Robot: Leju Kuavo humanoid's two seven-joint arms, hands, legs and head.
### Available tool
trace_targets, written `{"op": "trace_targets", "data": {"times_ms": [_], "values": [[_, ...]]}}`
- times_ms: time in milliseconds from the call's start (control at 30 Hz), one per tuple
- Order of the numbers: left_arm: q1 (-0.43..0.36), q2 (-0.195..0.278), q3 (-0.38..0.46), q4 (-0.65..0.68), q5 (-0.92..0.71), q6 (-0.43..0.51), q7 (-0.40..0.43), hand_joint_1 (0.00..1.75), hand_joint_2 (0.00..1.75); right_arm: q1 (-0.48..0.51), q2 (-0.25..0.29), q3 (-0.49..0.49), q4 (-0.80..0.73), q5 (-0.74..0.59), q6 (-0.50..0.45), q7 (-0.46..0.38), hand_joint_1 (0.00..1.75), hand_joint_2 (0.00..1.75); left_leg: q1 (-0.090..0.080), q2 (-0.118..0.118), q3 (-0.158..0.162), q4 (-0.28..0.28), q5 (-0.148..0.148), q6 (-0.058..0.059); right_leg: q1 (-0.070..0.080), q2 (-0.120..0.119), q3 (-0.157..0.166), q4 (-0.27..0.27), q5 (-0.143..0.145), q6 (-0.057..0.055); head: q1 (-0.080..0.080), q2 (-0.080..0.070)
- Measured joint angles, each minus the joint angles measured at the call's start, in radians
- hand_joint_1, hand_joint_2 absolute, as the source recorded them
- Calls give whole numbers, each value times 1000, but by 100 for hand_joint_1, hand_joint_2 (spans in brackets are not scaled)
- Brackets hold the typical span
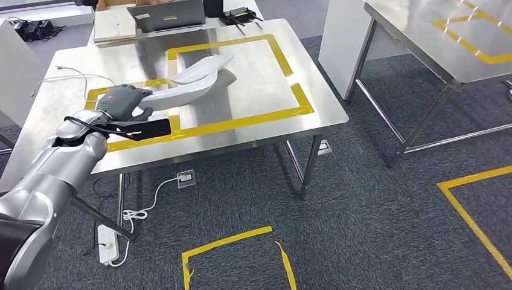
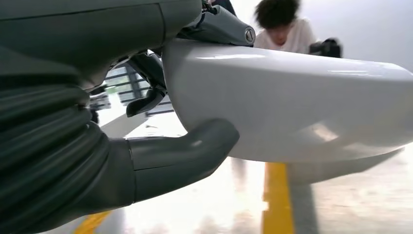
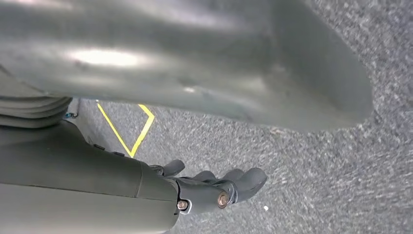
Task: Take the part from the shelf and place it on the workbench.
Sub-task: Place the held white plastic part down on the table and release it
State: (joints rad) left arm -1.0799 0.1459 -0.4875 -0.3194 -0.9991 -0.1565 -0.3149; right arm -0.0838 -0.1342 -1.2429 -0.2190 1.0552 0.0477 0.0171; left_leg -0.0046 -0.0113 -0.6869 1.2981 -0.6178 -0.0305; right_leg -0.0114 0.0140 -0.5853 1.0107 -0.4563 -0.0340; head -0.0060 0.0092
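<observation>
My left robot hand (image 1: 124,103) grips the white part (image 1: 193,81) by its narrow near end, thumb (image 2: 185,153) curled underneath and darker fingers (image 2: 221,27) wrapped over the top. I hold it at that end because it is the slimmest place to close around, and the long, broad body can then reach out ahead of me over the tabletop (image 1: 253,90).

The part lies roughly level, stretched away from my hand toward the far side, above the zone framed by the yellow tape (image 1: 241,124). That frame looks like the marked drop area, which I judge is why I hold the part there and not near the edge. In the left wrist view a thin band of light and a shadow show beneath the part's belly, so it seems to hover just above the steel, or barely touch it; I cannot tell which.

Carrying it from one end puts the weight well ahead of my grip, so the far tip may dip or swing. I judge the placing still under way: I am still moving the part and not yet about to let go.

My right robot hand (image 3: 214,187) hangs at my side over the grey carpet (image 3: 311,161), holding nothing, fingers loosely curled and slightly apart.

A person (image 2: 282,29) is beyond the part, blurred.
</observation>
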Motion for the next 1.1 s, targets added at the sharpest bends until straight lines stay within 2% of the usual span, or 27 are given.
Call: {"op": "trace_targets", "data": {"times_ms": [33, 67, 100, 167, 200, 233, 300, 333, 367, 400, 433, 467, 500, 533, 567, 600, 667, 700, 733, 800, 833, 900, 933, 1000, 1033, 1067, 1100], "values": [[1, 7, 0, 4, -1, -4, 4, 175, 175, 1, 1, -1, 0, -2, 0, 0, 0, 0, 4, 1, -19, -10, -3, -4, -2, 1, 16, 0, -13, 3, -1, 0], [1, 12, 0, 7, -1, -6, 7, 175, 175, 2, 2, -1, 0, -3, 0, 0, 0, 0, 7, 3, -24, -48, 19, -6, -5, 1, 35, 0, -27, 6, -2, 0], [1, 16, 0, 9, -1, -8, 9, 175, 175, 2, 3, -2, 0, -4, 0, 0, 0, 0, 9, 5, -19, -107, 68, -7, -6, 1, 54, 0, -43, 10, -2, 0], [2, 23, 0, 16, 0, -11, 10, 175, 175, 1, 6, -2, 0, -6, 0, -1, 0, 0, 10, 13, -8, -228, 192, -4, -7, 1, 84, 3, -73, 20, -4, 0], [4, 27, 1, 18, 0, -13, 12, 175, 175, 0, 6, -3, 0, -6, 0, 0, 0, 0, 9, 15, -3, -263, 230, 2, -7, 1, 95, 1, -88, 27, -6, 0], [5, 29, 1, 20, 0, -14, 12, 175, 175, 0, 7, -3, 0, -6, 0, 0, 0, 0, 7, 17, 1, -279, 244, 11, -6, 1, 104, 4, -96, 34, -6, 0], [3, 30, 1, 19, 0, -16, 14, 175, 175, -2, 8, -4, 0, -7, 1, 0, 0, 0, 7, 16, 22, -281, 230, 31, -6, -1, 114, 16, -98, 47, -5, 0], [0, 29, 1, 19, 0, -16, 15, 175, 175, -4, 8, -4, 0, -7, 0, 0, 0, 0, 8, 14, 34, -283, 224, 38, -6, -3, 104, 46, -88, 51, -3, 0], [-3, 28, 2, 18, 0, -16, 16, 175, 175, -6, 8, -4, 0, -8, 0, 0, 0, 0, 9, 12, 46, -285, 218, 44, -7, -5, 77, 92, -80, 54, 0, 0], [-4, 25, 2, 19, 0, -16, 16, 175, 175, -7, 8, -4, 0, -8, 0, 0, 0, 0, 10, 11, 58, -286, 208, 49, -7, -7, 34, 155, -80, 57, 2, 0], [-4, 24, 3, 19, 0, -16, 17, 175, 175, -7, 8, -4, 0, -8, 0, 0, 0, 0, 9, 9, 70, -287, 197, 53, -7, -8, -17, 218, -93, 59, 4, 0], [-2, 22, 3, 20, 0, -16, 17, 175, 175, -5, 8, -4, 0, -7, 0, 0, 0, 0, 9, 7, 83, -287, 183, 55, -6, -9, -66, 267, -123, 59, 6, 0], [1, 19, 3, 20, 0, -16, 17, 175, 175, -3, 8, -4, 0, -7, 0, 0, 0, 0, 8, 4, 99, -288, 169, 56, -4, -9, -105, 290, -159, 59, 8, 0], [3, 17, 3, 21, 0, -16, 17, 175, 175, -2, 8, -4, 0, -6, 0, 0, 0, 0, 7, 2, 117, -288, 154, 56, -3, -9, -133, 287, -187, 58, 9, 0], [5, 15, 4, 22, 0, -17, 17, 175, 175, -1, 8, -4, 0, -5, 0, 0, 0, 0, 5, 1, 136, -288, 138, 55, -2, -9, -148, 257, -191, 54, 11, 0], [7, 14, 4, 24, 0, -17, 18, 175, 175, -1, 8, -4, 0, -4, 1, 0, 0, 0, 4, 1, 158, -288, 120, 53, 0, -9, -153, 206, -157, 49, 12, 0], [13, 11, 5, 29, 0, -18, 18, 175, 175, 4, 8, -4, 0, -1, 2, 1, 0, 0, 0, -1, 194, -285, 85, 48, 7, -9, -155, 81, -4, 34, 14, 0], [16, 8, 6, 32, 0, -18, 18, 175, 175, 8, 8, -4, 0, 0, 3, 4, 0, 0, -3, -3, 206, -284, 67, 44, 11, -8, -154, 39, 67, 29, 13, 0], [20, 7, 7, 33, 1, -19, 18, 175, 175, 11, 7, -4, 0, 1, 3, 8, 0, 0, -6, -5, 218, -280, 54, 39, 12, -6, -152, 17, 107, 24, 11, 0], [18, 6, 9, 30, 2, -18, 19, 175, 175, 7, 7, -4, 0, 1, 3, 14, 0, 0, -9, -8, 230, -269, 44, 29, 10, -5, -137, 14, 111, 16, 8, 0], [15, 6, 11, 28, 2, -17, 19, 175, 175, 3, 7, -5, 0, 1, 3, 15, 0, 0, -9, -6, 224, -245, 52, 24, 7, -5, -127, 13, 104, 10, 6, 0], [10, 7, 13, 26, 3, -16, 20, 175, 175, -6, 8, -5, 0, 1, 3, 15, 0, 0, -7, -2, 165, -149, 59, 14, 3, -4, -105, 8, 90, -1, 4, 0], [12, 7, 13, 27, 3, -16, 20, 175, 175, -7, 8, -5, 0, 1, 3, 15, 0, 0, -5, 0, 125, -89, 45, 8, 3, -4, -94, 7, 80, -5, 2, 0], [18, 7, 14, 29, 3, -14, 21, 175, 175, -7, 8, -5, 0, -1, 3, 17, 0, 0, 0, 1, 50, -12, -19, 0, 3, -3, -74, 7, 60, -8, 0, 0], [21, 7, 16, 29, 5, -12, 19, 175, 175, -7, 9, -5, 0, -2, 3, 17, 0, 0, 2, 2, 28, -9, -37, -2, 3, -1, -63, 8, 50, -7, -1, 0], [22, 7, 19, 30, 8, -8, 14, 175, 175, -6, 9, -5, 0, -4, 3, 17, 0, 0, 4, 2, 17, -33, -29, -2, 3, 1, -51, 8, 40, -6, -1, 0], [23, 7, 24, 29, 11, -4, 6, 175, 175, -7, 9, -5, 0, -5, 3, 17, 0, 0, 4, 2, 20, -81, 11, -1, 4, 2, -39, 8, 31, -4, -2, 0]]}}
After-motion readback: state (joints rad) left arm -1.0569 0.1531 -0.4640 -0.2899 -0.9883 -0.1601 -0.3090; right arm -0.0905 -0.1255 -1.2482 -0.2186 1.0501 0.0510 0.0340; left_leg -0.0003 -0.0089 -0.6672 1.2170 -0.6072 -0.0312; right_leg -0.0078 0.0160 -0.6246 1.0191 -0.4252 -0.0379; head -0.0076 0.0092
